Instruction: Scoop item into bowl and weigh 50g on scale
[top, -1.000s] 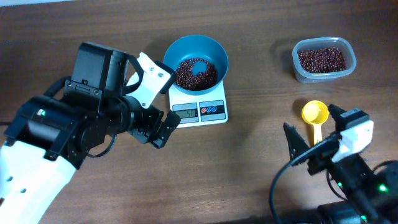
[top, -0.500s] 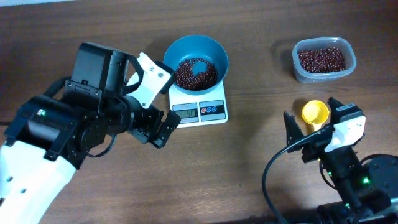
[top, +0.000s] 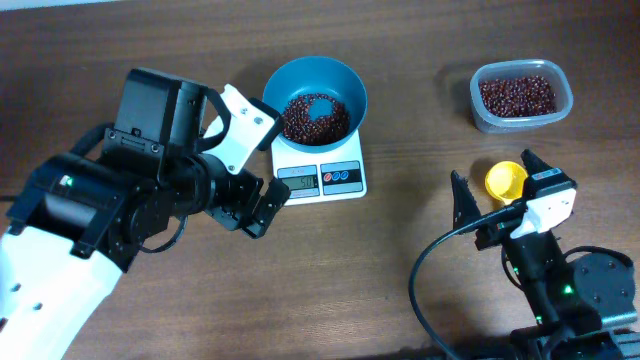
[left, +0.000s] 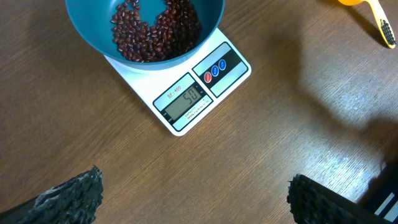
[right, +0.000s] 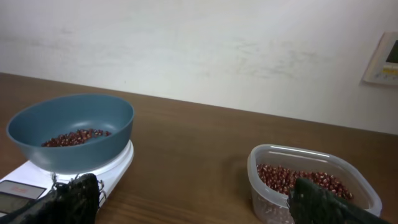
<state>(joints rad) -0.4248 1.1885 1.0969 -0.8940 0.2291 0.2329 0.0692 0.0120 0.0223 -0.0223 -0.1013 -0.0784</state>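
Bearing the scale (top: 320, 178), dark wood-grain table (top: 400, 100); behind it, pale wall (right: 199, 37).

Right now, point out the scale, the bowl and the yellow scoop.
scale (top: 320, 178), overhead view, front panel between display and buttons.
bowl (top: 315, 74), overhead view, bare inner wall at the far side.
scoop (top: 505, 179), overhead view, its round yellow cup.

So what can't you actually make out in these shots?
- Overhead: the digits on the scale are too small to read.
- Overhead: the handle of the yellow scoop is hidden under the right gripper.
- Left wrist: the yellow scoop is cut off by the top right corner.
- Right wrist: the scale is cut off at the bottom left edge, display unreadable; the clear tub is partly behind the gripper.
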